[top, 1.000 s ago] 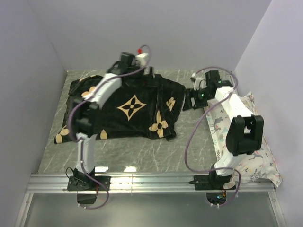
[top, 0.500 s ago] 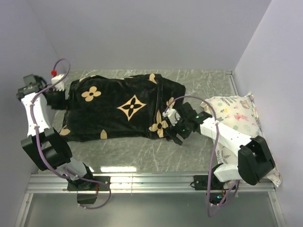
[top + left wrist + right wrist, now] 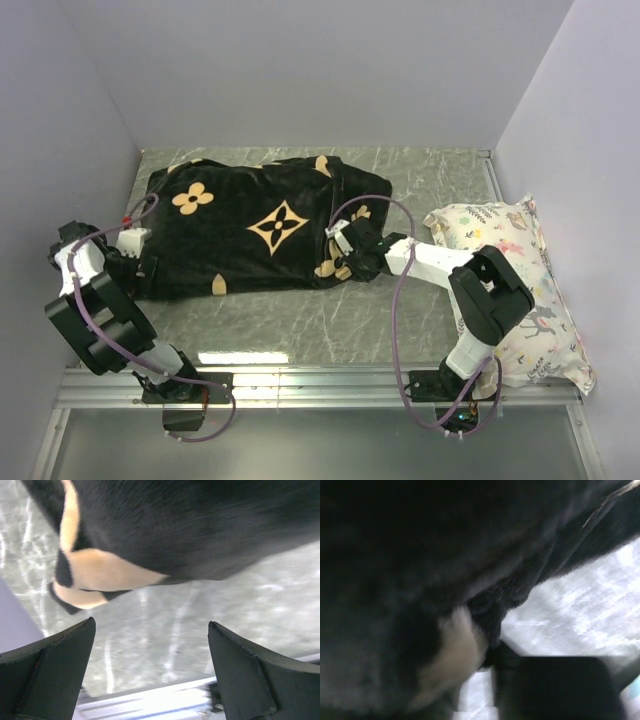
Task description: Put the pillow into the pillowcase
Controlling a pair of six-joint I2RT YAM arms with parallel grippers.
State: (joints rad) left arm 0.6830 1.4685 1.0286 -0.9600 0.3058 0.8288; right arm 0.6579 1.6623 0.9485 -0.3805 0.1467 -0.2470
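**Pillowcase lies empty on the desk, a tool at each end**

The pillowcase lies lengthwise across the far half of the desk. It is flat and rumpled, and its tan flowers face up. The pillow itself shows by the right wall, so it is not inside.

The left tool sits low at the pillowcase's left end, near its front corner. In the left wrist view its fingers are spread wide with only bare desk between them. The black plush corner with a tan petal hangs just ahead of them and is not in their gap.

The right tool is at the pillowcase's right front edge, right against the fabric beside a tan flower. The right arm reaches toward it across the desk from the right. The right wrist view is blurred and almost filled with dark plush. One dark finger shows at the bottom, with fabric pressed close above it. I cannot tell whether this tool is pinching the cloth or merely touching it.

The deer pillow lies along the right wall, apart from the pillowcase.
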